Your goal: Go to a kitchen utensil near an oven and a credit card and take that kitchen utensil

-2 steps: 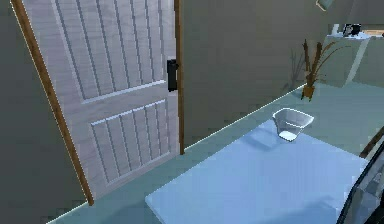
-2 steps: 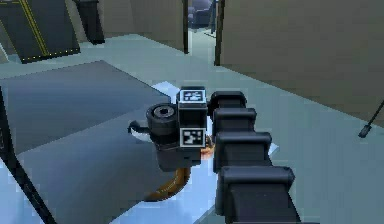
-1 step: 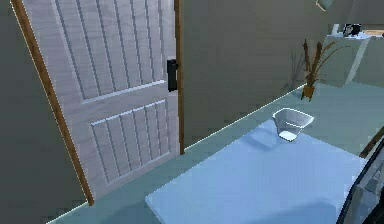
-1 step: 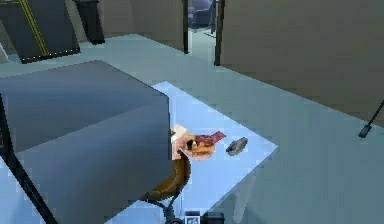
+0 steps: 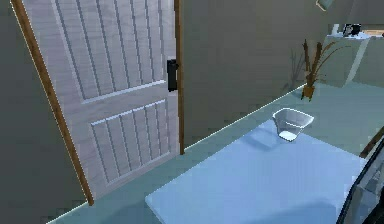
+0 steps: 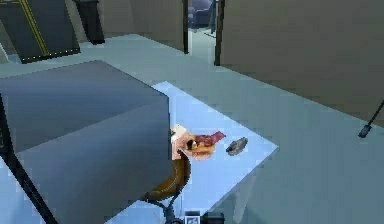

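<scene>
On a pale blue table [image 6: 250, 165] lies a small cluster of red, brown and white things [image 6: 196, 143], with a small dark grey object [image 6: 237, 146] beside it. A long curved orange-brown thing [image 6: 175, 178] runs from the cluster toward the bottom edge of the arm side view. There the gripper [image 6: 165, 202] shows as a dark body, with white marked squares [image 6: 190, 213] at its right. Its far end lies against the curved thing on the table, so I cannot tell whether it holds anything. A clear glass bowl [image 5: 292, 123] stands on the table [image 5: 250, 180] in the forward view.
A large grey box [image 6: 80, 130] takes up the table's left part. Ahead is a white panelled door [image 5: 110, 90] with a dark handle [image 5: 172, 75]. A dry plant [image 5: 312, 70] and a white counter [image 5: 365, 50] stand at the far right. An open doorway [image 6: 200, 20] lies beyond bare floor.
</scene>
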